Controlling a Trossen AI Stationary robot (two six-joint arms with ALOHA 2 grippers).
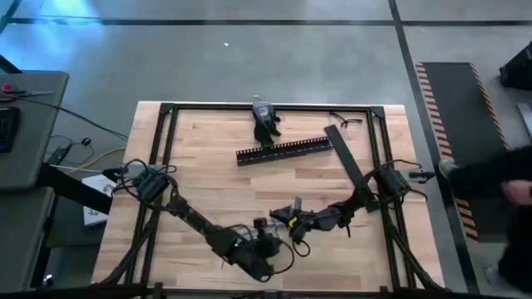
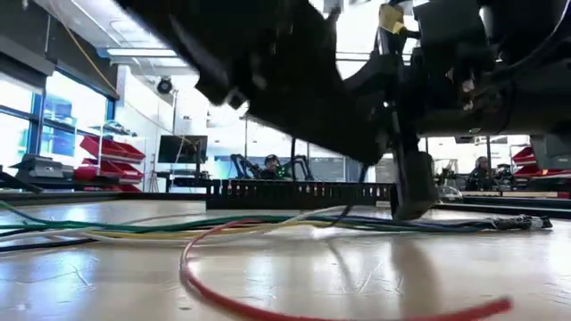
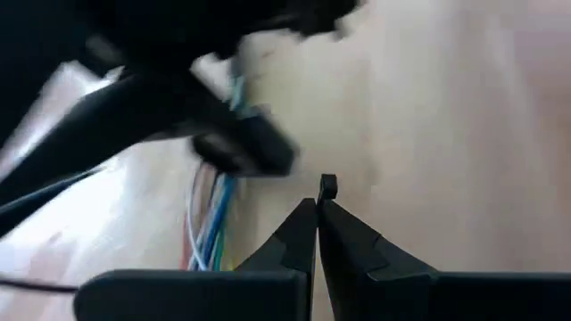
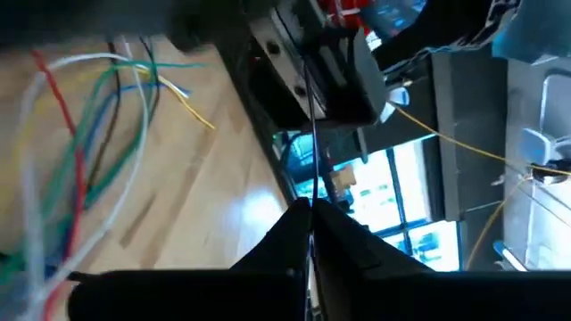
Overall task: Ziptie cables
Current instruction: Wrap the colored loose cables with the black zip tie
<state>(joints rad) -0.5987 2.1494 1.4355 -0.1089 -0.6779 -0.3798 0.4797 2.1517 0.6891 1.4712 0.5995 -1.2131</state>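
Both grippers meet at the table's near middle, over the cables.

High view: left gripper (image 1: 268, 242) and right gripper (image 1: 293, 223) nearly touch; wires hardly visible. Low view: cables (image 2: 268, 227) lie flat before the black duct (image 2: 299, 193). Left wrist: fingers pressed together, on what I cannot tell. Right wrist: fingers pinch one thin dark strip (image 4: 312, 134).

The cables (image 4: 85, 152), thin multicoloured strands, lie in loose loops on the wooden tabletop.

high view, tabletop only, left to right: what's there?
Left arm's gripper, near the front edge → black glove-like item at the far edge → long black comb-edged duct → flat black lid strip, lying diagonally → small thin dark item near the far right corner.
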